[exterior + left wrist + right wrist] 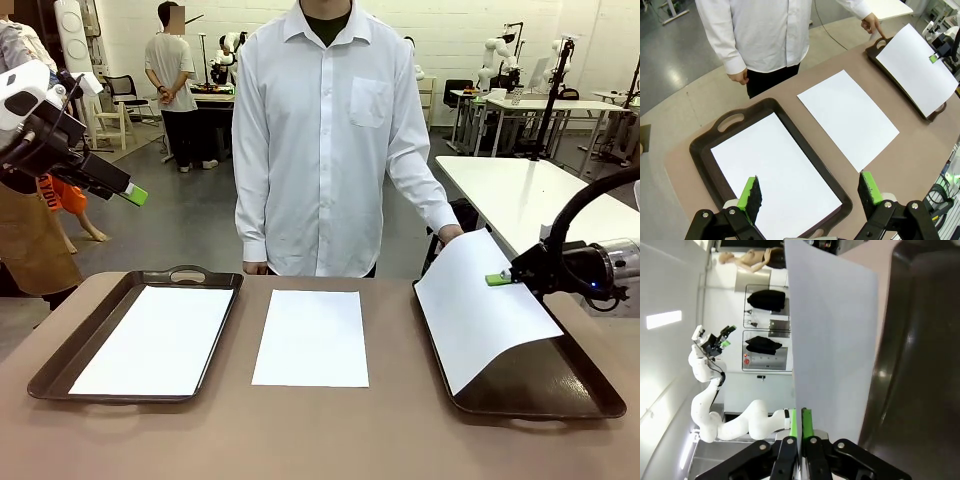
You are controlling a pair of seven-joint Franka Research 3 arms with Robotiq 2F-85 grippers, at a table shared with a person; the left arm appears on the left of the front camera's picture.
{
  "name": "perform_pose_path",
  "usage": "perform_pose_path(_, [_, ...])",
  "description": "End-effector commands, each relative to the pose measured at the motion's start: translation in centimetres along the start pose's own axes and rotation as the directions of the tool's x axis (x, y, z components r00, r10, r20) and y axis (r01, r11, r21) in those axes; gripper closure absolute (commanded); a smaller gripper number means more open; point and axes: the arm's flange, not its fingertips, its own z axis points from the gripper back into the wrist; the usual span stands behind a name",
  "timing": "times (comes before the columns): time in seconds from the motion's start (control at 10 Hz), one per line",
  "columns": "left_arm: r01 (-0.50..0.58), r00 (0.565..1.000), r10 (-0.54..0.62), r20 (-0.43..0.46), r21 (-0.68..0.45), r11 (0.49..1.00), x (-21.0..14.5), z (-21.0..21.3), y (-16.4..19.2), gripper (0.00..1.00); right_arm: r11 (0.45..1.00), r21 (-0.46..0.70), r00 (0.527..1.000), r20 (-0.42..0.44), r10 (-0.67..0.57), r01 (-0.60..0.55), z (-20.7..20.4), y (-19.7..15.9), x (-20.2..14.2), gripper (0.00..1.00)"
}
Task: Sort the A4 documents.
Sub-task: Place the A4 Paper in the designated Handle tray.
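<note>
- Front view: the middle sheet (pixel 311 337) lies flat on the bare desk (pixel 320 440) and serves as the reference.
- Left of it, the left tray (pixel 60 365) carries the tray sheet (pixel 155 335), lying flat.
- Right of it, the lifted sheet (pixel 480 310) tilts up off the right tray (pixel 560 385). The right claw (pixel 498 279) is clamped on its right edge. The person's hand (pixel 450 235) is at its far corner.
- The left claw (pixel 135 193) hangs high, well left of the middle sheet.
- Left wrist view: the left claw's jaws are spread wide and hold nothing. They hover above the near end of the tray sheet, with the middle sheet beside that tray.
- Right wrist view: the pads are pressed together with only the paper's edge between them. The sheet stands clear of the dark tray floor.
- Risk: the grip is a thin edge pinch on floppy paper, so a quick swing toward the middle sheet could slip it free or fold it.
- Risk: if the person's hand holds the far corner while the arm pulls, the sheet may crease or tear.
- Risk: the sagging lower edge could snag the tray rim.
</note>
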Motion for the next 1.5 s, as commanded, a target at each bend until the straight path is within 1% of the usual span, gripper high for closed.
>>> perform_pose_path(0.0, [0.002, 1.000, -0.002, -0.002, 0.005, 1.000, 0.0, 0.0, -0.1, 0.00, 1.000, -0.028, 1.000, 0.028, 0.004, -0.004, 1.4, -2.0, 0.1, 0.99])
perform_pose_path(0.1, [0.002, 1.000, -0.002, -0.002, 0.005, 1.000, 0.0, 0.0, -0.1, 0.00, 0.999, -0.036, 0.999, 0.045, -0.007, 0.009, 2.2, -2.6, 0.2, 0.99])
perform_pose_path(0.2, [0.002, 1.000, -0.002, -0.002, 0.005, 1.000, 0.0, 0.0, -0.1, 0.00, 0.998, -0.058, 0.999, 0.033, -0.016, 0.017, 2.7, -3.2, 0.3, 0.99])
perform_pose_path(0.5, [0.002, 1.000, -0.002, -0.002, 0.005, 1.000, 0.0, 0.0, -0.1, 0.00, 0.983, -0.182, 1.000, -0.006, -0.013, 0.012, 2.6, -4.3, 1.2, 0.99])
perform_pose_path(0.7, [0.002, 1.000, -0.002, -0.002, 0.005, 1.000, 0.0, 0.0, -0.1, 0.00, 0.956, -0.294, 0.999, -0.054, -0.001, -0.015, 2.3, -4.5, 1.8, 0.99])
perform_pose_path(0.8, [0.002, 1.000, -0.002, -0.002, 0.005, 1.000, 0.0, 0.0, -0.1, 0.00, 0.944, -0.329, 0.998, -0.061, 0.015, -0.035, 2.2, -4.1, 2.3, 0.99])
perform_pose_path(1.1, [0.002, 1.000, -0.002, -0.002, 0.005, 1.000, 0.0, 0.0, -0.1, 0.00, 0.923, -0.381, 0.998, -0.054, 0.036, -0.054, 2.1, -3.6, 2.8, 0.99])
perform_pose_path(1.4, [0.002, 1.000, -0.002, -0.002, 0.005, 1.000, 0.0, 0.0, -0.1, 0.00, 0.881, -0.471, 0.999, -0.047, 0.025, -0.045, 2.2, -3.7, 2.7, 0.99])
